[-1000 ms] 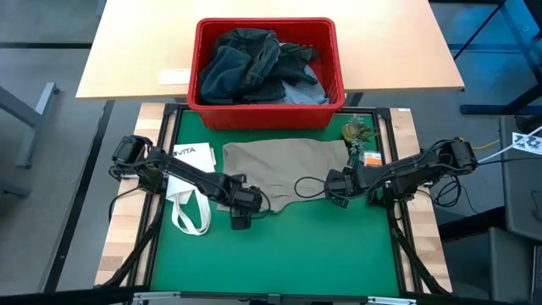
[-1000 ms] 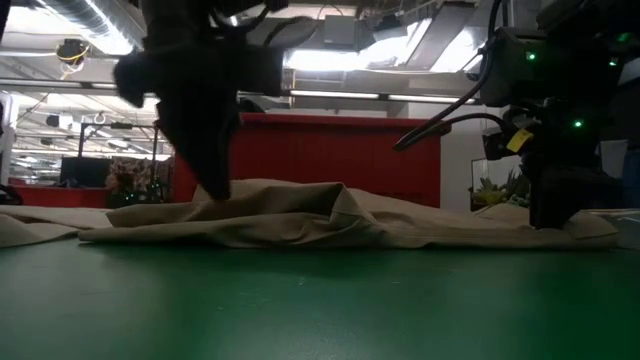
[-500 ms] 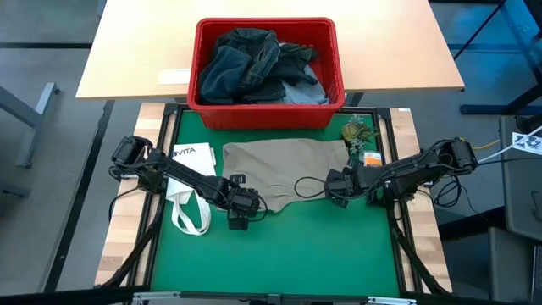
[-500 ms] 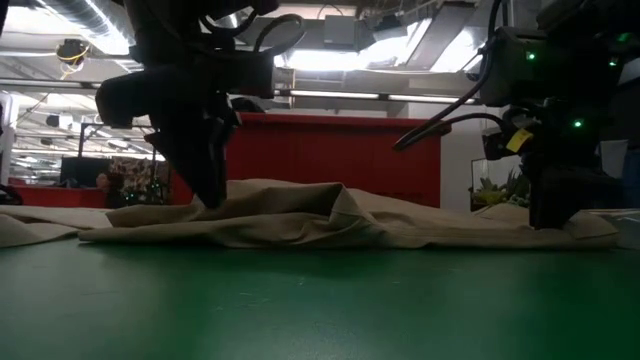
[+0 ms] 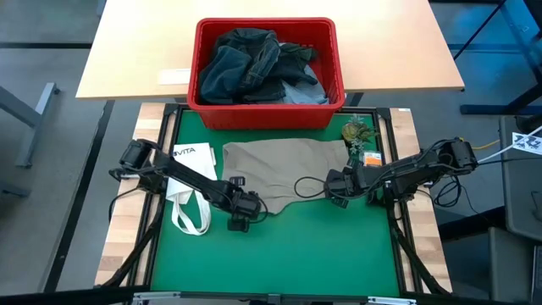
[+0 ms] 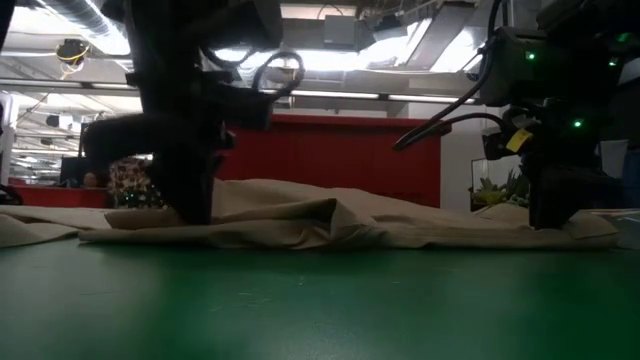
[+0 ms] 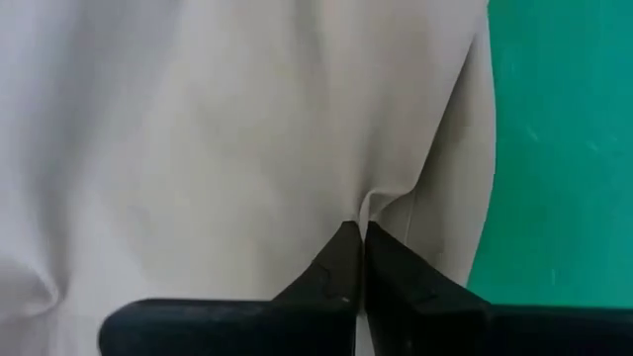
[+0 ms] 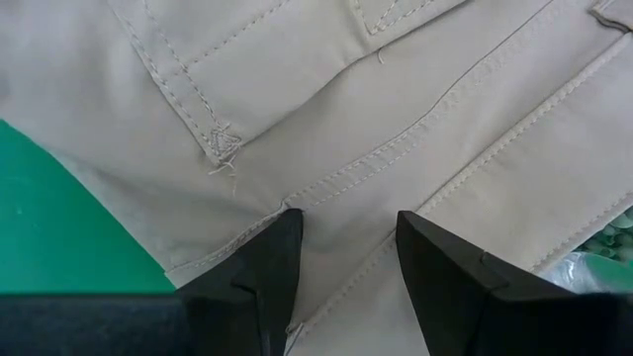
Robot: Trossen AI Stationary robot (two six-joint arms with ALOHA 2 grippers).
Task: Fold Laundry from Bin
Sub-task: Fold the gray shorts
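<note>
- Two grippers sit low on the green mat (image 5: 279,254), both at the near edge of the beige trousers (image 5: 284,174) spread flat across it.
- The left gripper (image 5: 240,222) is at the trousers' near left corner; in its wrist view the two dark fingers (image 7: 341,272) are pressed tip to tip, pinching a small pleat of the beige cloth between them.
- The right gripper (image 5: 337,191) is at the trousers' right side, with its arm reaching in from the table's right edge; in its wrist view its fingers (image 8: 272,262) stand apart over a stitched seam and the corner of a pocket, and whether they touch the cloth cannot be told.
- From table height, the trousers (image 6: 330,222) lie as a low rumpled ridge, the left arm dark before them on one side and the right arm on the other.
- A white tote bag (image 5: 188,191) lies on the mat just left of the trousers, its straps looped toward the near side, partly under the left arm.
- A small green leafy object (image 5: 356,131) lies by the trousers' far right corner.
- Beyond the mat, the red bin (image 5: 267,114) stands on a pale wooden tabletop (image 5: 135,51), just past the trousers' far edge.
- Inside the bin lies a heap of laundry (image 5: 254,68): dark navy denim on top, a lighter blue piece showing at the right.
</note>
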